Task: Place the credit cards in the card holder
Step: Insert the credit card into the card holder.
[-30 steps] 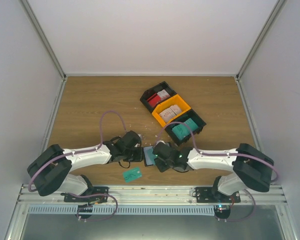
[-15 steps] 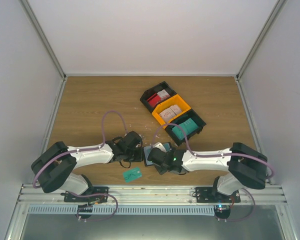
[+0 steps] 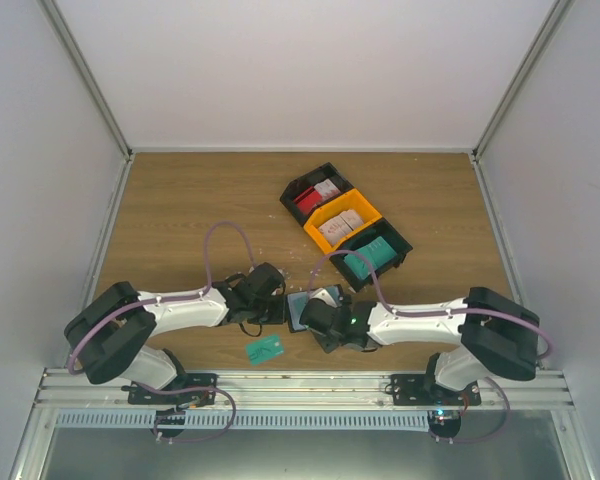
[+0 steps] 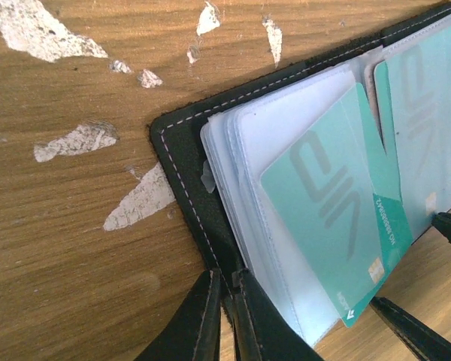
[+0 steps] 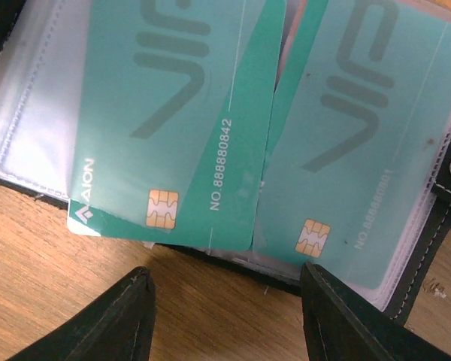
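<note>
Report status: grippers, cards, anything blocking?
Left gripper shut on card holder edge. Right gripper open, off the cards. One teal card skewed, overhanging the holder's edge; spare teal card loose on table. Nothing blocking.

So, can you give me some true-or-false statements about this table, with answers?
1. The small black folding wallet lies open on the wooden table. True.
2. The right claw grips a teal plastic card. False: its jaws stand open and empty; that card lies on the wallet, overhanging its edge.
3. The left claw pinches the wallet's edge. True.
4. The yellow plastic bin ends the row. False: it sits between two black bins.
5. A second teal card lies loose near the arms' bases. True.
</note>
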